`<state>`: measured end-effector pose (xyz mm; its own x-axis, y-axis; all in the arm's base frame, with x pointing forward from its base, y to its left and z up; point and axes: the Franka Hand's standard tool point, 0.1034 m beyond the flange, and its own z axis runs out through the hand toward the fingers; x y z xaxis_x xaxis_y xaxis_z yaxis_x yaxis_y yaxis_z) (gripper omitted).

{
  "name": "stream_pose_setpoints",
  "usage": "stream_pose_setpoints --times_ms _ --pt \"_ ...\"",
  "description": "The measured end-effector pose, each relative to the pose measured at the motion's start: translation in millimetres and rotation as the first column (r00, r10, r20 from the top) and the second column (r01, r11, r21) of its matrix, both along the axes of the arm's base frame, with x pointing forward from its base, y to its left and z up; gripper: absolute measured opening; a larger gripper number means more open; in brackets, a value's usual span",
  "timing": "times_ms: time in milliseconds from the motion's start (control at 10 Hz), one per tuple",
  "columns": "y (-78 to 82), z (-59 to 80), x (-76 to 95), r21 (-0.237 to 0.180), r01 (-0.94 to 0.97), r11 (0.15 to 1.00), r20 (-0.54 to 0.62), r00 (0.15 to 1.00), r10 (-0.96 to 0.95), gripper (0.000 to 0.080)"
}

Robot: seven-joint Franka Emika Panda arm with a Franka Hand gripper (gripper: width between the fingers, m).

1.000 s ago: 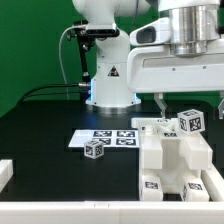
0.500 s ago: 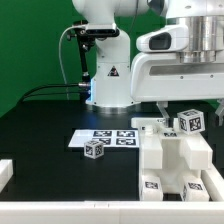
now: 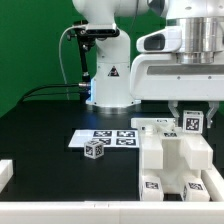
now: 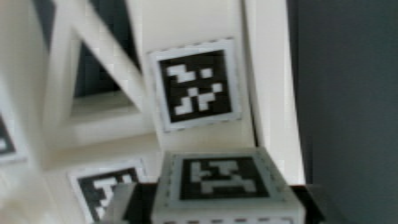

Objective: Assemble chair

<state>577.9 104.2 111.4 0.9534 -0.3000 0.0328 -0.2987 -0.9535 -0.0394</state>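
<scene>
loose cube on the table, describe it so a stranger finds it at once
Find the marker board lying flat on the black table. The loose cube stands alone at its near edge, apart from the chair on the exterior view's right; the other tagged cube sits up between the fingers of the claw.

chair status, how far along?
Done: a chunky chair body stands joined. In hand: the claw straddles the top cube; whether it grips yet is unclear. Left: a loose cube lies by the marker board, not yet attached.
</scene>
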Motion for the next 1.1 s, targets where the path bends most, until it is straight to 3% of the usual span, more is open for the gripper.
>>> stream_pose_setpoints --times_ms 400,600,800,1000,1100 --pt "0.5 -0.3 3.4 0.038 0.411 0.911 0.018 0.911 -0.412 0.0262" --pt "2.2 -0.7 3.8 0.058 0.612 0.788 -0.001 0.79 -0.613 0.0263" --pt "2.6 -0.8 7.1 0.108 0.77 0.628 -0.035 0.635 -0.772 0.0264" --pt "3.1 -0.9 8.1 0.124 0.773 0.622 -0.038 0.63 -0.776 0.0264" --pt "3.6 -1.0 8.0 0.123 0.746 0.654 -0.032 0.662 -0.749 0.0374"
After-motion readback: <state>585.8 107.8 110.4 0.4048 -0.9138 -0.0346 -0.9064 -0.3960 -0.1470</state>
